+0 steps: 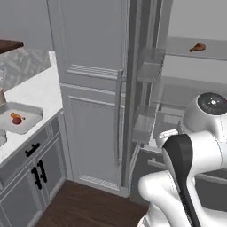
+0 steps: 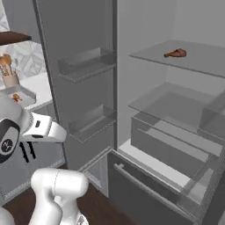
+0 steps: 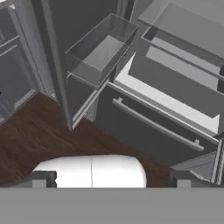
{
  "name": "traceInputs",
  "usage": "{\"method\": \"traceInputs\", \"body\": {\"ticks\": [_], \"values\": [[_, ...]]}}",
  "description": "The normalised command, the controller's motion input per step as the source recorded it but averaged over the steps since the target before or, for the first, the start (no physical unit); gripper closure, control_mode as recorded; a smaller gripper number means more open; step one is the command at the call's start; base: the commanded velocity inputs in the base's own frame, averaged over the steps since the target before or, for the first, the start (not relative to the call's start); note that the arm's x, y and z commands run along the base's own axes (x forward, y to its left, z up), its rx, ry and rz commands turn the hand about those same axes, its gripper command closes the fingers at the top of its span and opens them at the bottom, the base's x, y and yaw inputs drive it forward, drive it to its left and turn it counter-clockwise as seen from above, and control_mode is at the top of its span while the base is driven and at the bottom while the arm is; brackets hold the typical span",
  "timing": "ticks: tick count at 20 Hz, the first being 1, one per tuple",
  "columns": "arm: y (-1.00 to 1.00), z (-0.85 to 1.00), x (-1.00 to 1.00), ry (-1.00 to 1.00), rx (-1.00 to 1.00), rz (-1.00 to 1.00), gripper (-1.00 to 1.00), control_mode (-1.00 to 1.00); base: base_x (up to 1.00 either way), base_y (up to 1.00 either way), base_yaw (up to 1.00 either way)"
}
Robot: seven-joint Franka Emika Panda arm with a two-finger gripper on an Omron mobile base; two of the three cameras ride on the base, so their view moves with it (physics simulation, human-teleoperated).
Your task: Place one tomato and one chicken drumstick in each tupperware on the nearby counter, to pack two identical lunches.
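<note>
With the tool [image 3: 112, 181] spread and empty low before the open fridge, it should rise to the upper shelf [image 2: 193, 59], straddle the drumstick [image 2: 176, 53] across its meaty end, then carry it to the bench [image 1: 37, 91].

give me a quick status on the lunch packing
Gripper open, empty. One drumstick on fridge shelf. Near tray holds food. Fridge door open, path clear.

The second tupperware [image 1: 1, 138] is cut by the left edge; contents of the first tupperware [image 1: 22, 119] are too small to identify.
</note>
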Motion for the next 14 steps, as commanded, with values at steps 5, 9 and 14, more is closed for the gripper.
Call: {"method": "traceInputs", "body": {"ticks": [5, 9, 14], "values": [[0.00, 0.00, 0.00, 0.00, 0.00, 0.00, -1.00, 1.00, 0.00, -0.06, -0.66], [0.00, 0.00, 0.00, 0.00, 0.00, 0.00, -1.00, 1.00, 0.00, -0.08, -0.60], [0.00, 0.00, 0.00, 0.00, 0.00, 0.00, -1.00, 1.00, 0.21, 0.00, -0.47]]}}
